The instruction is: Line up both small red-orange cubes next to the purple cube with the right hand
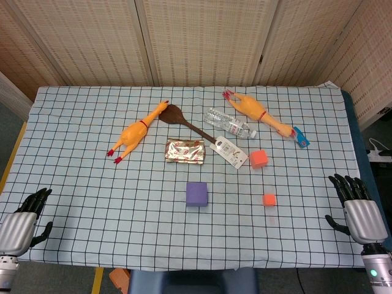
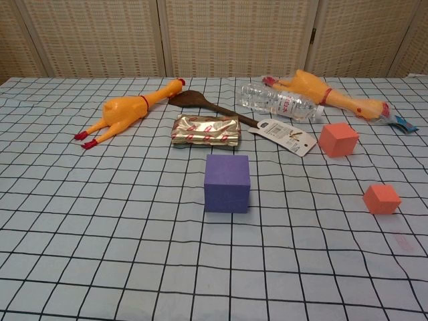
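Note:
The purple cube (image 1: 196, 193) (image 2: 227, 182) sits near the middle of the checked cloth. To its right lies the smaller red-orange cube (image 1: 269, 199) (image 2: 382, 198). A larger red-orange cube (image 1: 259, 158) (image 2: 338, 140) rests farther back, beside a white tag. My right hand (image 1: 358, 211) hovers at the table's front right corner, fingers spread, holding nothing, well right of both cubes. At the front left corner my left hand (image 1: 23, 222) also holds nothing, its fingers apart. Neither hand shows in the chest view.
Two rubber chickens (image 1: 136, 133) (image 1: 260, 114), a brown wooden spoon (image 1: 184, 119) with a white tag (image 1: 229, 150), a plastic bottle (image 1: 229, 123), a foil packet (image 1: 184, 151) and a blue clip (image 1: 301, 136) lie across the back half. The checked cloth (image 1: 92, 202) covers the table.

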### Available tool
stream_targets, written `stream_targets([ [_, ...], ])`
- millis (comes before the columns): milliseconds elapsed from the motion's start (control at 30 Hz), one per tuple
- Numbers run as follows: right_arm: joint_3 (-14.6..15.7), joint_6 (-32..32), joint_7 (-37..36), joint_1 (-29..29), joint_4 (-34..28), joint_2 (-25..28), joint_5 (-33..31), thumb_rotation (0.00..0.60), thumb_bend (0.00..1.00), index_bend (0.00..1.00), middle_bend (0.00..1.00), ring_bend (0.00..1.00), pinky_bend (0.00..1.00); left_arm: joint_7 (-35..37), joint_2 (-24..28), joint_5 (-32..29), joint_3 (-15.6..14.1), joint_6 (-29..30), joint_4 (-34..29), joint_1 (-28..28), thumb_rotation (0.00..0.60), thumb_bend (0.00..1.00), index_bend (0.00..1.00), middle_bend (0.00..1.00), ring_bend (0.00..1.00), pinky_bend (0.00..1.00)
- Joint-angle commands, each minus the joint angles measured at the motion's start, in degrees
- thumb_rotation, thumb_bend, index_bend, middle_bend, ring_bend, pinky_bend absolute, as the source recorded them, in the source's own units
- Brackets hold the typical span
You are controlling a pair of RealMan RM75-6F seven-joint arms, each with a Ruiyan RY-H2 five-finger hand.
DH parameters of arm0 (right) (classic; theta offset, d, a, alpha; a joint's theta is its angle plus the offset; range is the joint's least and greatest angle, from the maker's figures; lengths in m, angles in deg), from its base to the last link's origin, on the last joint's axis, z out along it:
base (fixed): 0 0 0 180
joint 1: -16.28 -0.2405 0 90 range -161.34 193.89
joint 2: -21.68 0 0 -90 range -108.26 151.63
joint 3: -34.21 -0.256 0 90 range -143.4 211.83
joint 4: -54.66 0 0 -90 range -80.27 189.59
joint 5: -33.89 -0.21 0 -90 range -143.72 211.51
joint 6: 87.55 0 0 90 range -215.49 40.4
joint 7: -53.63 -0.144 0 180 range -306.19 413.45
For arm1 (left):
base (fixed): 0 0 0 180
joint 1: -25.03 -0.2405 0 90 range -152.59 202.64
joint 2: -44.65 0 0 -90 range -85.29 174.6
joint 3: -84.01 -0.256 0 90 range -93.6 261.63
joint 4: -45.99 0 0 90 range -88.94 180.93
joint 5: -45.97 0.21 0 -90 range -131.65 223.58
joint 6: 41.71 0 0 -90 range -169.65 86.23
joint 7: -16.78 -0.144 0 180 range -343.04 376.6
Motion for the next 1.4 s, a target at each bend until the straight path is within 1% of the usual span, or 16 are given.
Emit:
stream_targets([
  [33, 0.1, 0.3, 0.1, -0.1, -0.1, 0.0, 0.0, 0.600, 0.13, 0.05, 0.04, 0.00, 0.03, -0.9, 0.3, -0.8, 0.1, -0.6, -0.7, 0.1, 0.600, 0.42, 0.00, 0.02, 0.08, 0.43],
  [233, 0.1, 0.6, -0.4, -0.2, 0.0, 0.0, 0.0, 0.600, 0.13, 0.05, 0.04, 0.00, 0.03, -1.5, 0.1, 0.2, -0.1, -0.2, -0.9, 0.2, 0.600, 0.42, 0.00, 0.02, 0.07, 0.43],
  [467, -1.0, 0.1, -0.3, -0.2, 0.9, -1.1, -2.0, 0.600, 0.13, 0.08, 0.04, 0.00, 0.03, -1.3, -1.1, 3.5, -0.7, -0.2, 1.2, 1.0, 0.600, 0.42, 0.00, 0.02, 0.07, 0.43],
  [567, -1.8, -0.7, -1.6, -0.3, 1.9, -2.0, -1.9, 0.600, 0.13, 0.11, 0.04, 0.00, 0.05, -1.3, -1.1, 3.4, -0.9, -0.7, 1.0, 1.1, 0.600, 0.42, 0.00, 0.02, 0.08, 0.43],
  [600, -2.2, -1.3, -2.7, -0.4, 2.7, -2.5, -1.6, 0.600, 0.13, 0.13, 0.05, 0.02, 0.08, -1.4, -1.1, 3.4, -0.9, -0.8, 0.9, 1.2, 0.600, 0.42, 0.00, 0.02, 0.07, 0.43],
  [633, -2.7, -2.0, -3.3, -0.5, 3.4, -3.1, -1.4, 0.600, 0.13, 0.14, 0.09, 0.06, 0.13, -1.4, -1.0, 3.4, -0.9, -0.7, 0.9, 1.1, 0.600, 0.42, 0.00, 0.02, 0.08, 0.43],
  [667, -3.2, -2.8, -3.7, -0.5, 4.2, -3.8, -1.3, 0.600, 0.13, 0.16, 0.15, 0.14, 0.20, -1.3, -1.0, 3.4, -0.9, -0.7, 0.9, 1.2, 0.600, 0.42, 0.00, 0.02, 0.08, 0.43],
  [700, -3.8, -3.5, -3.7, -0.6, 5.3, -4.7, -1.3, 0.600, 0.13, 0.18, 0.24, 0.25, 0.29, -1.0, -1.0, 3.3, -0.9, -0.7, 1.0, 1.1, 0.600, 0.42, 0.00, 0.02, 0.07, 0.43],
  [733, -4.2, -3.8, -3.3, -0.8, 6.5, -5.6, -1.5, 0.600, 0.13, 0.20, 0.29, 0.32, 0.35, -0.6, -0.9, 3.1, -0.8, -0.7, 0.9, 1.1, 0.600, 0.42, 0.00, 0.02, 0.08, 0.43],
  [800, -4.8, -3.3, -2.1, -1.5, 7.9, -6.6, -2.1, 0.600, 0.13, 0.24, 0.45, 0.49, 0.50, -0.2, -0.6, 2.5, -0.8, -0.9, 0.7, 1.0, 0.600, 0.42, 0.00, 0.02, 0.08, 0.43],
  [900, -5.8, -1.1, 0.5, -3.3, 9.2, -7.7, -3.5, 0.600, 0.13, 0.27, 0.60, 0.64, 0.63, 0.2, -0.3, 2.1, -0.8, -1.0, 0.4, 0.9, 0.600, 0.42, 0.00, 0.02, 0.08, 0.43],
  [1033, -7.0, 2.0, 4.4, -6.4, 10.4, -8.7, -3.9, 0.600, 0.13, 0.29, 0.71, 0.74, 0.72, -0.1, -0.2, 2.4, -1.0, -1.1, 0.2, 1.0, 0.600, 0.42, 0.00, 0.02, 0.08, 0.43],
  [1100, -7.6, 4.8, 5.3, -8.4, 10.7, -9.2, -4.7, 0.600, 0.13, 0.29, 0.74, 0.77, 0.75, -0.4, -0.2, 2.4, -1.1, -1.5, 0.2, 1.1, 0.600, 0.41, 0.00, 0.02, 0.08, 0.43],
  [1267, -9.3, 13.3, 7.7, -13.4, 12.1, -10.7, -9.4, 0.600, 0.13, 0.31, 0.78, 0.80, 0.78, -0.5, 0.0, 2.2, -1.4, -2.5, -0.2, 1.4, 0.600, 0.41, 0.00, 0.02, 0.08, 0.43],
  [1400, -10.6, 17.5, 10.2, -17.5, 15.9, -14.3, -12.1, 0.600, 0.13, 0.31, 0.80, 0.83, 0.81, -0.9, 0.1, 2.1, -1.5, -2.9, -0.4, 1.6, 0.600, 0.42, 0.00, 0.04, 0.08, 0.43],
])
